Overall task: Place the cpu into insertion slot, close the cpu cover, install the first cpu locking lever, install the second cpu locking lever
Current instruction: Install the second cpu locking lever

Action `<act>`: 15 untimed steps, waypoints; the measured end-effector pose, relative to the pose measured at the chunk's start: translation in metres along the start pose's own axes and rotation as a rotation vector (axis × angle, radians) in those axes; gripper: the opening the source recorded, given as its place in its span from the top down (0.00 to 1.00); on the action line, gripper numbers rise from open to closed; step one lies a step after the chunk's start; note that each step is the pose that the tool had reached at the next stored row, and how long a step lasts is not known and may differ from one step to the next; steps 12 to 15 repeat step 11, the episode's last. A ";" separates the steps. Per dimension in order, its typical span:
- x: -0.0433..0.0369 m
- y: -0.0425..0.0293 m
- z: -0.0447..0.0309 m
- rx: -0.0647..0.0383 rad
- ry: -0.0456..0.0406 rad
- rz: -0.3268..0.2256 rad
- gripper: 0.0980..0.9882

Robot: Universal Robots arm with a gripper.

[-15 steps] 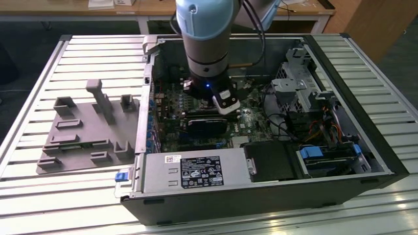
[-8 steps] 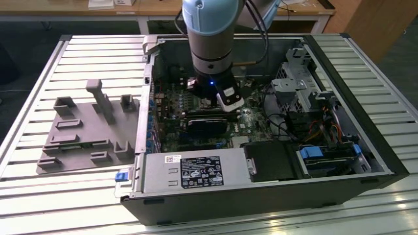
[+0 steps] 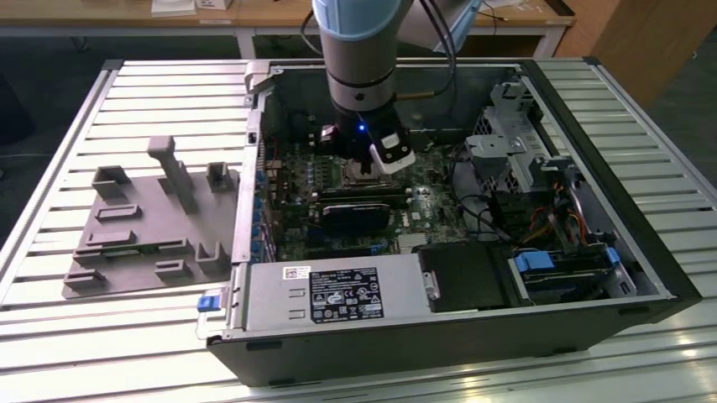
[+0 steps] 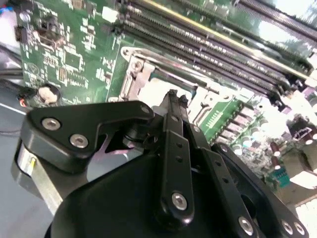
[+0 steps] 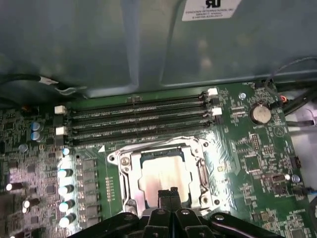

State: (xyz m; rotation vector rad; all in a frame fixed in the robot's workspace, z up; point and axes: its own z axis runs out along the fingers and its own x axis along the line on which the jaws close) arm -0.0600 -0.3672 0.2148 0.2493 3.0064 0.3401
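Hovering low inside the open computer case point(image 3: 471, 277), the arm is holding the pincer point(image 5: 168, 194) directly over the insertion slot point(image 5: 163, 171) on the green motherboard point(image 5: 257, 158). In the first wrist view the two fingertips point(image 5: 163, 196) are pressing together with no gap between them and nothing gripped; their tips are sitting at the near edge of the socket. The second wrist view is showing the same narrow, closed fingers point(image 4: 174, 106) reaching toward the socket frame.

The cpu point(image 5: 164, 174) is lying flat in the slot, its pale metallic face showing through the square window of the cpu cover point(image 5: 126, 173), which is lying down around it as a dull silver frame. Whether either locking lever is latched cannot be told from these views.

Four long memory slots point(image 5: 138, 121) are running parallel just beyond the socket, toward the case wall. A round coin battery point(image 5: 259, 114) is sitting on the board off to one side.

In the exterior view the case is resting on a slatted bench point(image 3: 67, 159), with a grey fixture block point(image 3: 146, 227) lying beside it on the exterior view's left.
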 end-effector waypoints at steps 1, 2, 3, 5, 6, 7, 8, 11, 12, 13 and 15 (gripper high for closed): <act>0.0003 0.0021 0.0005 0.007 -0.0011 -0.001 0.99; 0.0006 0.0041 0.0009 0.013 -0.0019 -0.002 0.99; 0.0008 0.0058 0.0013 0.017 -0.0026 -0.002 0.99; 0.0010 0.0075 0.0017 0.021 -0.0032 -0.003 0.99; 0.0010 0.0075 0.0017 0.022 -0.0032 -0.003 0.99; 0.0010 0.0075 0.0017 0.022 -0.0032 -0.003 0.99; 0.0011 0.0075 0.0017 0.022 -0.0032 -0.003 0.99; 0.0011 0.0075 0.0017 0.022 -0.0033 -0.003 0.99; 0.0011 0.0075 0.0017 0.022 -0.0033 -0.003 0.99; 0.0011 0.0075 0.0017 0.022 -0.0033 -0.003 0.99; 0.0011 0.0075 0.0017 0.022 -0.0033 -0.003 0.99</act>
